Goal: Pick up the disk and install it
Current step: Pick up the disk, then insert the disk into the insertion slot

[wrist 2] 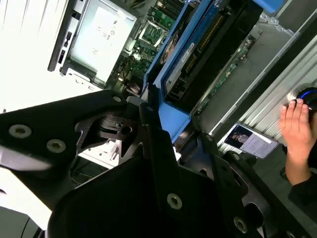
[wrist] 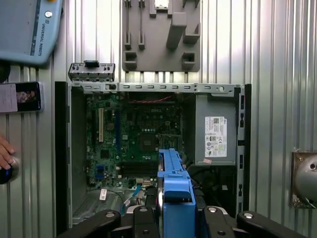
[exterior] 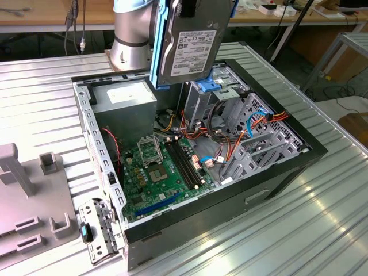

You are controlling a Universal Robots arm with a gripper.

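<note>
Nearest the lens in the second wrist view, my gripper (wrist 2: 171,124) is closed on the disk (wrist 2: 183,54), with a blue side rail showing between the black linkage. The motherboard (wrist 2: 153,29) lies beyond it. A person's hand (wrist 2: 297,129) rests on a round button (wrist 2: 308,94) on the table.

First wrist view: the disk hangs edge-on over the open computer case (wrist: 158,88), next to the power supply (wrist: 215,136).

Exterior view: the disk is held upright, clear of the case, not yet over the drive cage (exterior: 210,86), label facing the camera. Loose orange and blue cables (exterior: 259,121) lie just beside the cage.

Findings, as judgement:
- The disk is held at one end only, so a jolt could swing or slip it onto the board below.
- Rails out of line with the cage could jam on entry.
- The cables could snag on a rail.
</note>
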